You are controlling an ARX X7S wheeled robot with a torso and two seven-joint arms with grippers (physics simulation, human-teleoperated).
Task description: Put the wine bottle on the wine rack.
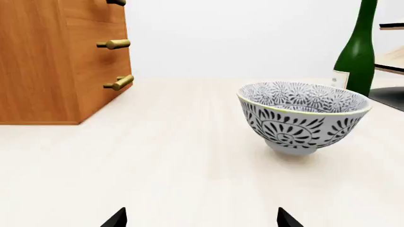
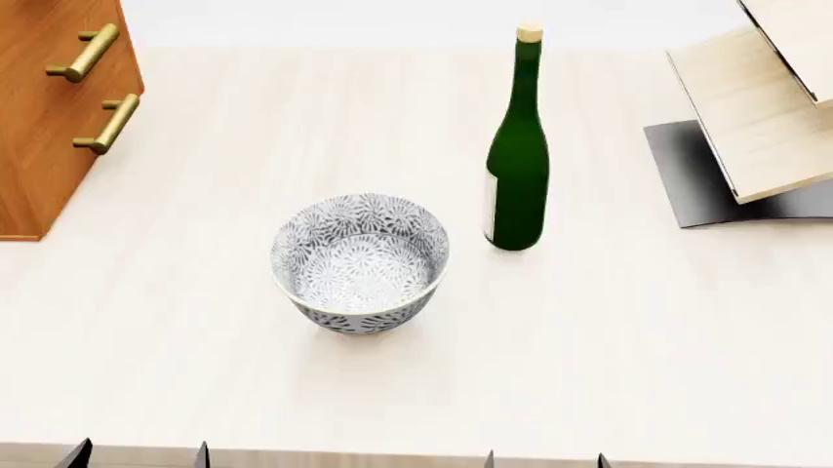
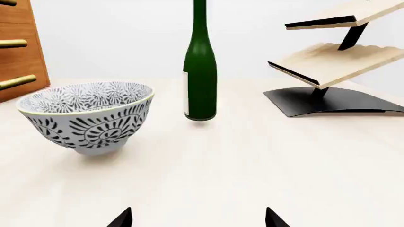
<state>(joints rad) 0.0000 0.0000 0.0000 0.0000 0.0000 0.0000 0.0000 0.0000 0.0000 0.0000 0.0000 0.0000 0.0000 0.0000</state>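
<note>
Wine bottle: we see the wine bottle standing upright on the table, upper centre of the head view, cork at the top, whitish label low on its left flank; nothing touches it

Wine rack: the wine rack sits at the upper right of the head view, slanted pale boards over a curved dark base; it stands apart from the bottle, with bare tabletop between them

Bowl: a patterned bowl sits just below and left of the bottle in the head view, near it but not touching

Cabinet: the orange-brown drawer cabinet with brass handles fills the upper left corner of the head view

Left gripper: we catch only two dark tips of the left gripper at the bottom edge of its wrist view; the jaws are spread wide, holding nothing, the bowl ahead

Right gripper: the right gripper shows the same, two dark tips at the bottom edge, released and bare; the bottle stands ahead of it, well clear
</note>
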